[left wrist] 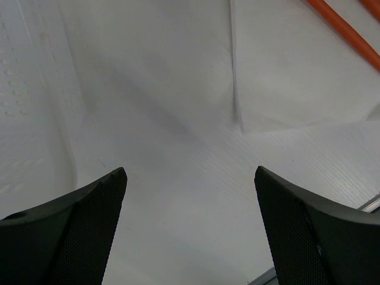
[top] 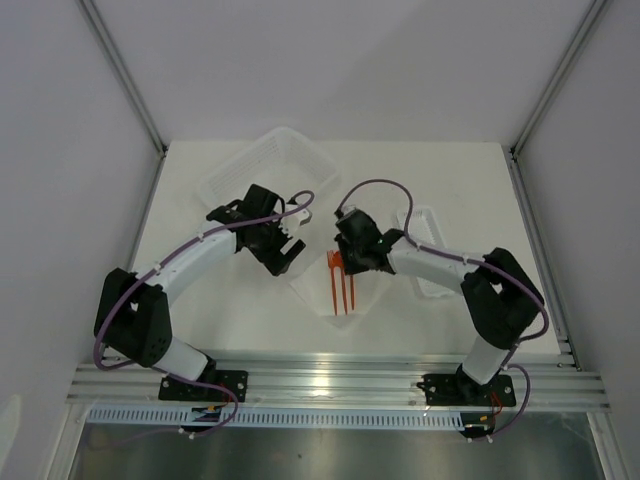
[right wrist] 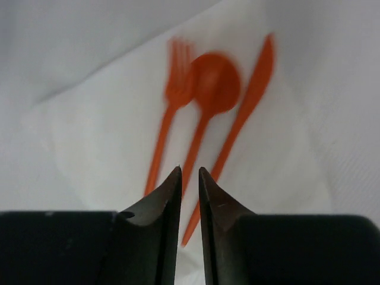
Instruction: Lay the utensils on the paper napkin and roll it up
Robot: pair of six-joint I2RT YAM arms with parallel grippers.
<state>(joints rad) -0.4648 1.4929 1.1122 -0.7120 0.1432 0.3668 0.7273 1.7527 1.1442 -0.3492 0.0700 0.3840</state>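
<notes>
The white paper napkin (top: 318, 296) lies in the middle of the table. Three orange utensils (top: 341, 288) rest on it side by side. In the right wrist view they are a fork (right wrist: 169, 113), a spoon (right wrist: 215, 83) and a knife (right wrist: 252, 95) on the napkin (right wrist: 101, 136). My right gripper (right wrist: 189, 171) (top: 348, 262) hovers over their head ends, jaws a narrow gap apart with nothing between them. My left gripper (left wrist: 190, 169) (top: 285, 255) stands wide open and empty just left of the napkin's edge (left wrist: 297, 77). An orange handle (left wrist: 344, 29) shows at the top right.
A large white mesh basket (top: 265, 165) stands behind the left gripper. A narrow white plastic tray (top: 425, 235) lies partly under the right forearm. The table's metal front rail (top: 340, 385) runs along the near edge.
</notes>
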